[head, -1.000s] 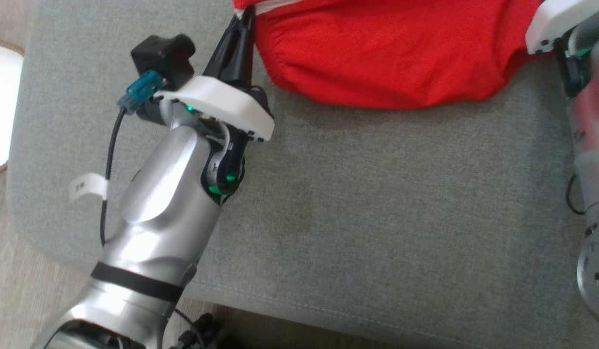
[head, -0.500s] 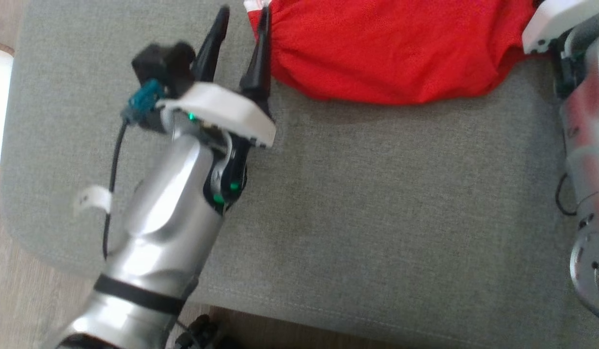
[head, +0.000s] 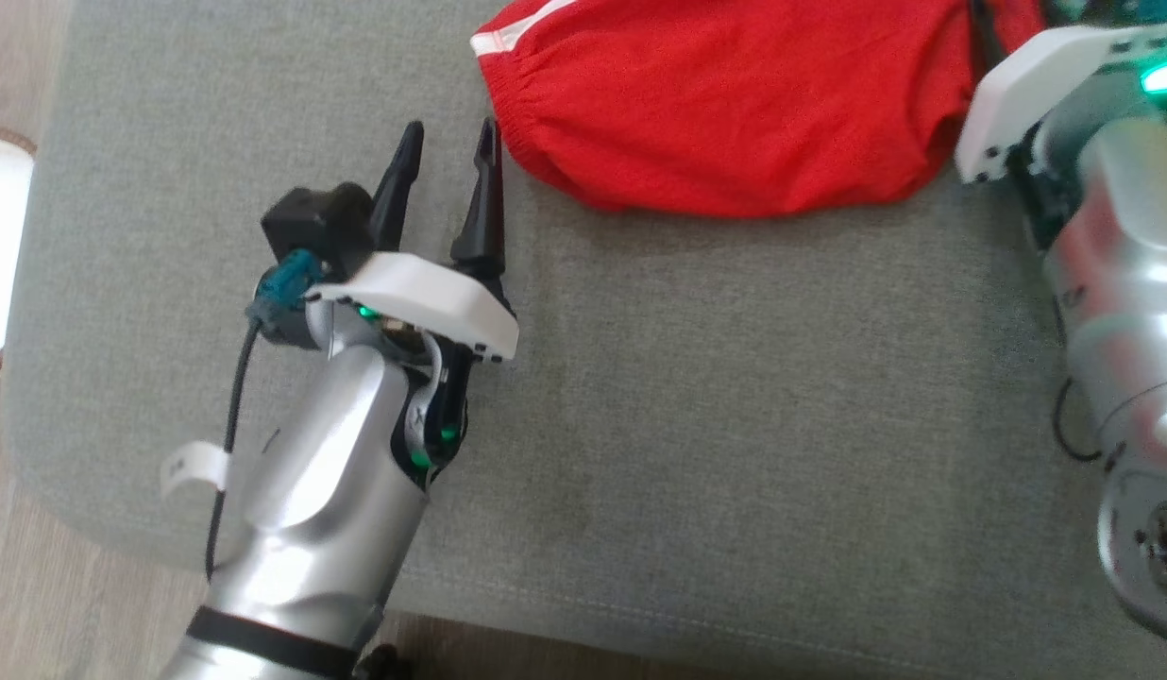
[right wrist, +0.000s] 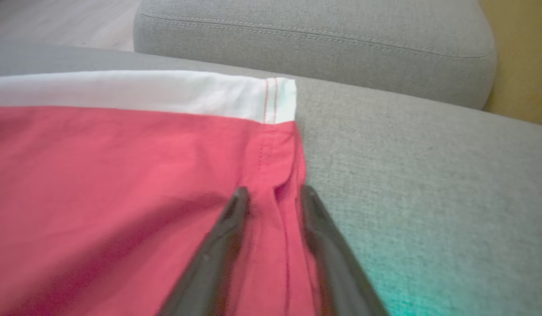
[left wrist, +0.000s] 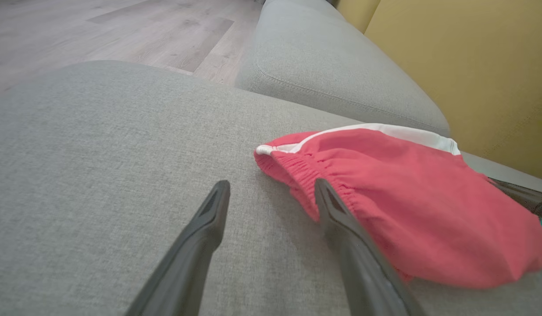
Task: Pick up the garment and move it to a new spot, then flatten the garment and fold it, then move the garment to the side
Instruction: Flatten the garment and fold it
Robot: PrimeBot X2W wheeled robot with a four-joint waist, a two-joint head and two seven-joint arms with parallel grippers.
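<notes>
1. Our left arm (head: 329, 491) reaches from the near left, pointing far.
2. Our left gripper (head: 447, 146) has its fingers spread wide.
3. Our right arm (head: 1112, 302) stands at the right edge.
4. Our right gripper (right wrist: 274, 191) has its fingers parted, less widely.

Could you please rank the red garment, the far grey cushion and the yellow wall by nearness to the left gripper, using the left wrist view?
From the left gripper:
1. red garment, right beside one finger.
2. far grey cushion, ahead across the seat.
3. yellow wall, behind that cushion.
</notes>
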